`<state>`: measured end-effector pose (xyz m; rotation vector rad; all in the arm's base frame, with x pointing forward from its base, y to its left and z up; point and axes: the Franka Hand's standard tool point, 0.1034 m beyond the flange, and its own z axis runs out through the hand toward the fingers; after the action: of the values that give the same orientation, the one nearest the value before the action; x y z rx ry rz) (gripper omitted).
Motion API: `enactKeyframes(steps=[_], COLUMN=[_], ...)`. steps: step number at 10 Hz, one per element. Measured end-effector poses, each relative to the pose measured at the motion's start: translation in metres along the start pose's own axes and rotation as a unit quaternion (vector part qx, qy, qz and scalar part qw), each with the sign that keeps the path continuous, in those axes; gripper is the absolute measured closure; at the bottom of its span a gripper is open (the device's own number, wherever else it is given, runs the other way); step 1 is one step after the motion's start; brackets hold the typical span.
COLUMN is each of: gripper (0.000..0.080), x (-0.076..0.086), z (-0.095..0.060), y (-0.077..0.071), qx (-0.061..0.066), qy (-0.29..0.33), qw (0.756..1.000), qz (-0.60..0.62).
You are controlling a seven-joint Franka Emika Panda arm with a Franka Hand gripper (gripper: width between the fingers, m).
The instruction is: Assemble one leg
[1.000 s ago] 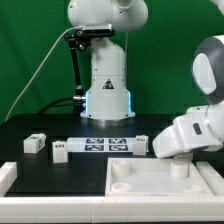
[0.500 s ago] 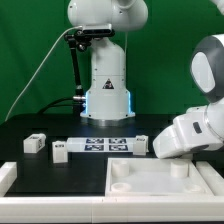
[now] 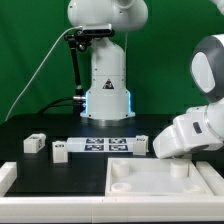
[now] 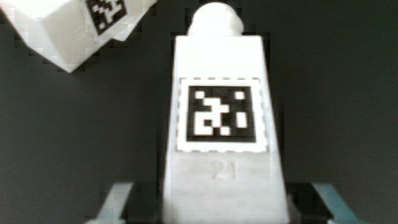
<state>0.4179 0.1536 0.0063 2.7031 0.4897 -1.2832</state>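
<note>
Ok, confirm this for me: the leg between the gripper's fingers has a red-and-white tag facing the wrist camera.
Wrong on the colour: the tag on the leg is black and white, not red and white, as the wrist view shows. The rest stands: the leg lies between the fingers of the gripper, tag facing the camera.

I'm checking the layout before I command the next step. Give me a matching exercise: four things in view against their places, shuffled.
Things:
1. the leg
2. marker board
3. large white panel
4. leftmost loose block

Places:
A. on the table, far toward the exterior view's left
B. between the fingers of the end effector
C. nearest the exterior camera, with round sockets
D. flat on the table in front of the robot base

Pairs: 1-B, 2-D, 3-C, 4-A
</note>
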Motion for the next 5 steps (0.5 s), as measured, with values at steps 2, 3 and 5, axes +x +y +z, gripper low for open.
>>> enactKeyframes(steps=[2,3,5], gripper=[0.051,0.0509,0.0508], x=[-0.014,-0.033,-0.057], z=[-0.019,-0.036,-0.07], y=[0.007,0.012,0.023], qx=[0.001,-0.001,-0.001], qy=[-0.008,-0.014,0.001], qw=[1.0,1.0,1.0], qz=[-0.013,-0.013,-0.016])
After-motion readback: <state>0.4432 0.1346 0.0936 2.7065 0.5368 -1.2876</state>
